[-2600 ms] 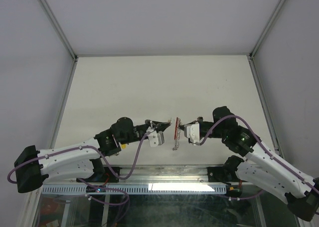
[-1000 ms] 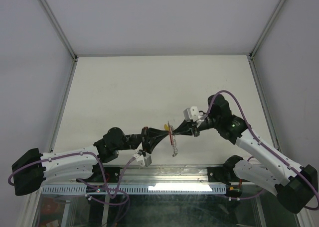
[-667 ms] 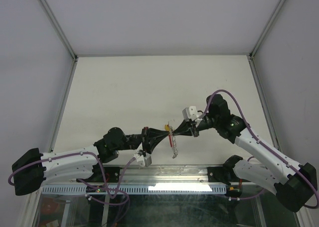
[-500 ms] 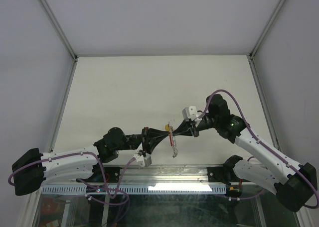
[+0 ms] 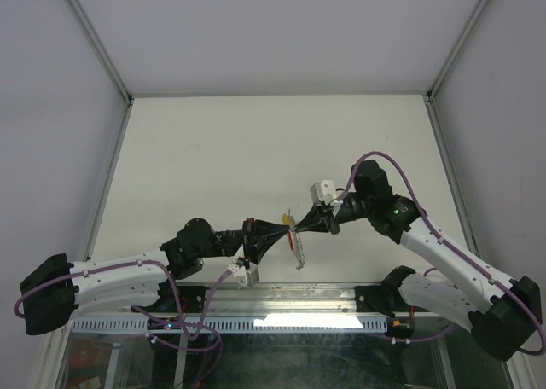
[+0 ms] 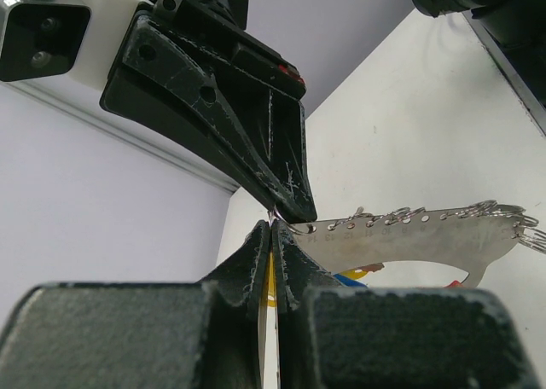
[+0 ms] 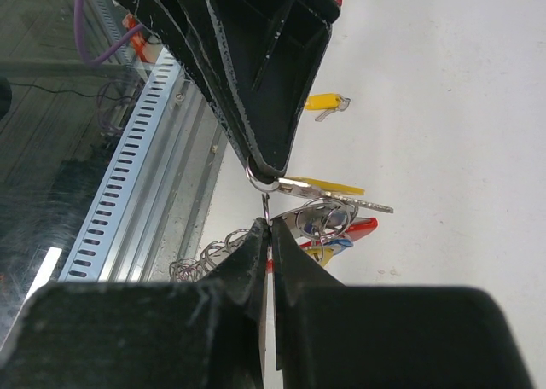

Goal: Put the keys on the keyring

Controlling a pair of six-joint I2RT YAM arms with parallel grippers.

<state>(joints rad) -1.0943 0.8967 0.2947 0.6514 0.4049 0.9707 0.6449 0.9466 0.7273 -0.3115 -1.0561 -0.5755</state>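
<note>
keyring held up off the table, near its front edge, between the two arm tips. in the left wrist view its band runs out sideways to the right, row of small silver rings along the top edge. keys with red, blue and yellow tags already bunched on it, hanging just under the band.

right gripper clenched on a thin wire loop at one end of the keyring. more rings trail off below and left of its fingers.

left gripper pinched tight, tip to tip with the right one, the two almost touching. a small ring sits at its tip with a yellow-tagged key hanging from it, just above the bunch. exact pinch point too fine to make out.

one loose key with a yellow tag lies flat on the table beyond the grippers, apart from the rest.
</note>
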